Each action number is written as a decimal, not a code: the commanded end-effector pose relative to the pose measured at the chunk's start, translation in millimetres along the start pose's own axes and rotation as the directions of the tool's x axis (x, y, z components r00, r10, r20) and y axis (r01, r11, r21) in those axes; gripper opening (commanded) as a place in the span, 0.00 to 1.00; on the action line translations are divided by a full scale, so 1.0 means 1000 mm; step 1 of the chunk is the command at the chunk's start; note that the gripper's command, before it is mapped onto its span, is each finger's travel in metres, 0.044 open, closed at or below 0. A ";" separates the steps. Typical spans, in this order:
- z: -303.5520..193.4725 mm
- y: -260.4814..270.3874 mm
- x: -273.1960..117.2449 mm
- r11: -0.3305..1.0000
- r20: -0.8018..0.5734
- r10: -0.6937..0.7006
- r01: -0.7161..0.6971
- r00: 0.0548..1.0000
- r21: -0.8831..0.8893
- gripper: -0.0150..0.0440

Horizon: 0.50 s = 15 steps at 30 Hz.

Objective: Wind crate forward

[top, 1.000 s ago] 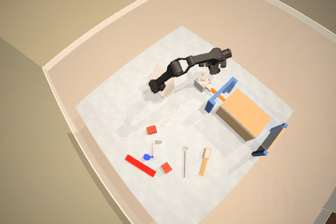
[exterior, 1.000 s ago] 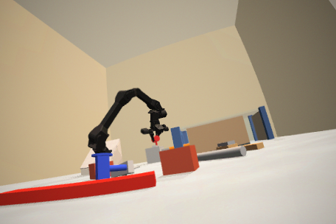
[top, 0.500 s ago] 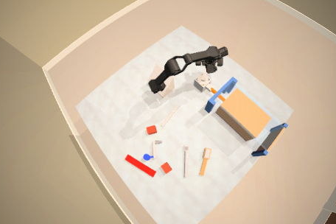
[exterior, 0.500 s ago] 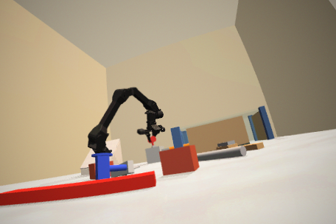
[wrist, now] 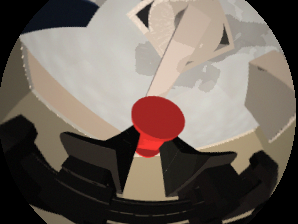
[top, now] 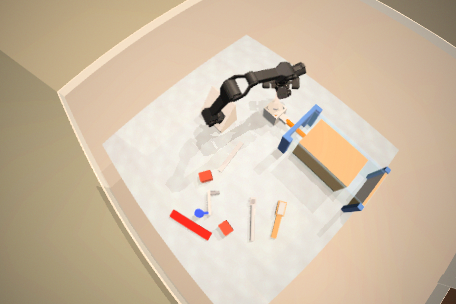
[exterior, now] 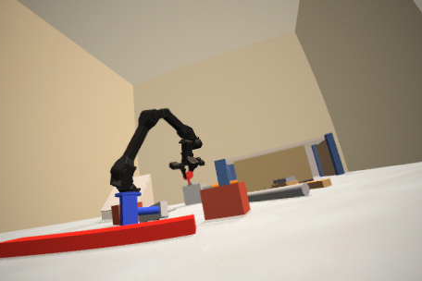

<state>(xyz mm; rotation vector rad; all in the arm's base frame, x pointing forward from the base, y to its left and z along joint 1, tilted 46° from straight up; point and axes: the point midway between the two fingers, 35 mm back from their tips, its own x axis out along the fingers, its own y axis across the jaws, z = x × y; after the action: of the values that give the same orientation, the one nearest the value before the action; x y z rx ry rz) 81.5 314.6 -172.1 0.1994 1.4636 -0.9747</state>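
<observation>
My gripper (exterior: 189, 176) (wrist: 149, 125) is shut on the winch handle's red knob (wrist: 158, 117). The handle's pale crank arm (wrist: 172, 70) runs from the knob over the top of the pale winch (top: 275, 113) (exterior: 192, 194); the square key and round hole are hidden. An orange strap (top: 295, 127) runs from the winch under the blue frame (top: 301, 126) at the cubby's mouth to the crate (top: 333, 152) (exterior: 270, 170). The crate looks flat, with its front just behind that frame; whether they touch cannot be told.
A second blue frame (top: 353, 207) stands at the cubby's far end. Two red blocks (top: 205, 176) (top: 225, 228), a red bar (top: 190, 225) (exterior: 102, 236), a blue-knobbed crank (top: 209, 203), a pale rod (top: 252, 222) and an orange-handled tool (top: 277, 226) lie away from the winch.
</observation>
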 end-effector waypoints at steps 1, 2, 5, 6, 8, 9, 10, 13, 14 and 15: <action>0.000 -0.016 0.003 0.999 0.006 -0.034 0.034 0.999 0.002 0.25; 0.000 -0.017 0.003 0.999 0.006 -0.034 0.034 0.999 0.002 0.25; 0.000 -0.021 0.002 0.999 0.006 -0.035 0.035 0.999 0.002 0.25; 0.000 -0.022 0.002 0.999 0.006 -0.035 0.035 0.999 0.002 0.25; 0.000 -0.025 0.002 0.999 0.006 -0.035 0.035 0.999 0.002 0.25; 0.000 -0.026 0.002 0.999 0.006 -0.035 0.035 0.999 0.002 0.25; 0.000 -0.027 0.002 0.999 0.006 -0.035 0.035 0.999 0.002 0.25; 0.001 -0.031 0.002 0.999 0.006 -0.035 0.035 0.999 0.002 0.25; 0.001 -0.032 0.002 0.999 0.006 -0.036 0.036 0.999 0.002 0.25; 0.001 -0.033 0.002 0.999 0.006 -0.036 0.036 0.999 0.002 0.25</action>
<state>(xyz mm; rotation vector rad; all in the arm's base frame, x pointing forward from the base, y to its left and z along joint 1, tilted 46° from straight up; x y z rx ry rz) 69.2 304.6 -164.7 0.2021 1.4694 -0.9729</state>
